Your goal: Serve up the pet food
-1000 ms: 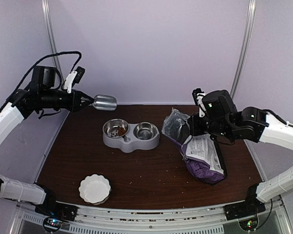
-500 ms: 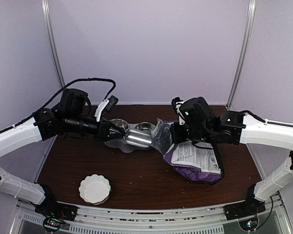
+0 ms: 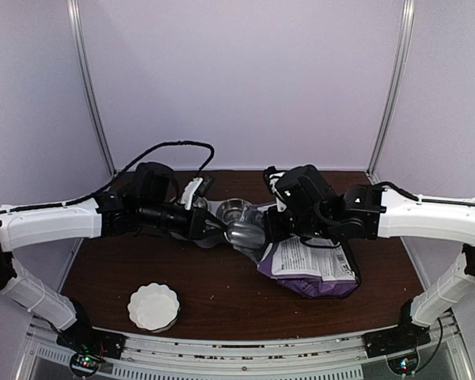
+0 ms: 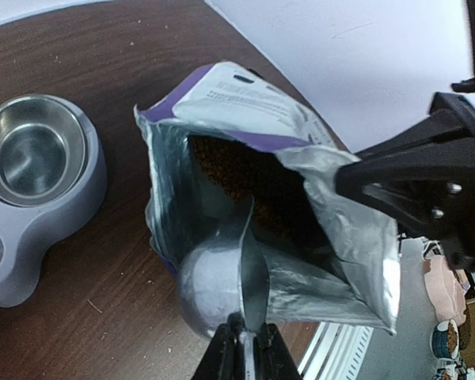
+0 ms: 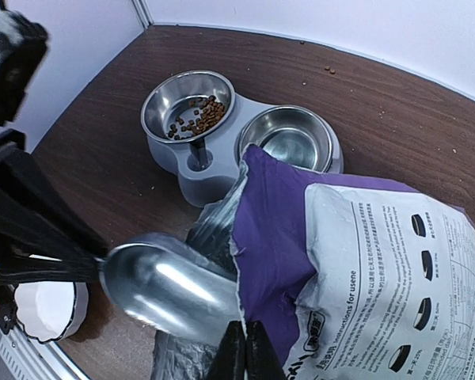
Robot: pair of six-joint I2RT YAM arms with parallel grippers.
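Observation:
My left gripper is shut on the handle of the shiny metal scoop, whose front edge reaches into the open mouth of the purple-and-white bag. Reddish-brown pet food shows inside the bag. My right gripper is shut on the bag's torn top edge and holds the mouth open. The scoop looks empty in the right wrist view. A little pet food lies in the left bowl of the grey double feeder. In the top view the scoop meets the bag at mid-table.
The feeder's right bowl is empty. A white fluted dish stands near the front left edge. Loose crumbs lie on the brown table. Both arms crowd the table's middle, and the left arm hides the left bowl in the top view.
My left arm has swung the scoop from high at the far left down and right to the bag's mouth. My right arm has pulled the bag leftward toward the feeder.

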